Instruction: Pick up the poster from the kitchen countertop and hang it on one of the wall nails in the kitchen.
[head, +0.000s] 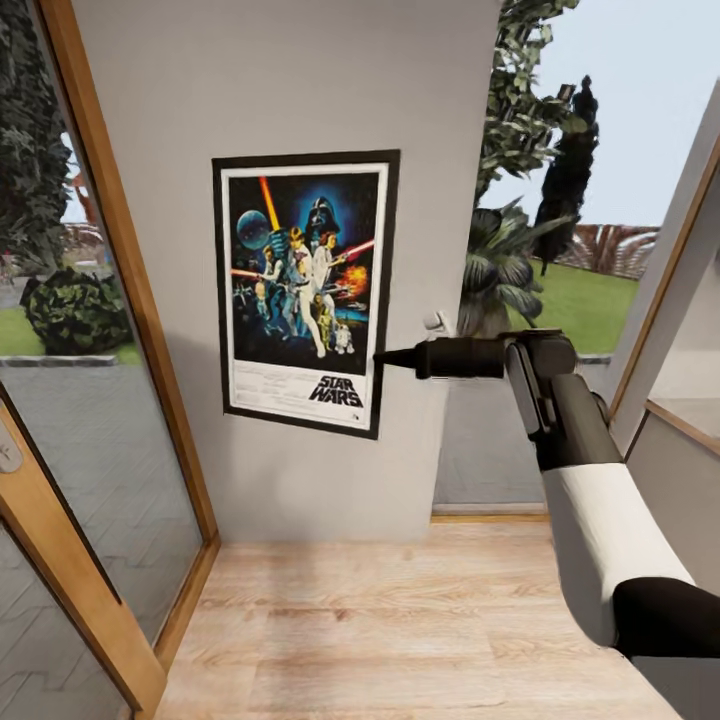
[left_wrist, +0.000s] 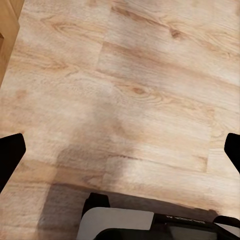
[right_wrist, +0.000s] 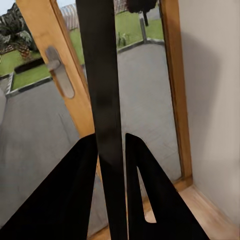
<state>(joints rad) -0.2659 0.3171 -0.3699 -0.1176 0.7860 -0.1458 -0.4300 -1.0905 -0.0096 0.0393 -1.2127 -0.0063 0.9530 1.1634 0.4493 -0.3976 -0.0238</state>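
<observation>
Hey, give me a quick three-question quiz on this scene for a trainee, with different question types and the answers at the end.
1. True or false: the poster lies flat on the wooden floor.
2. Multiple choice: what is the right gripper clamped on? A) a door handle B) the poster's right edge C) nothing
3. Fill in: in the left wrist view, the left gripper points at the wooden ____.

Key
1. False: it is upright against the grey wall.
2. B: the right wrist view shows its fingers either side of the thin black edge.
3. Floor; its jaws are spread apart.
</observation>
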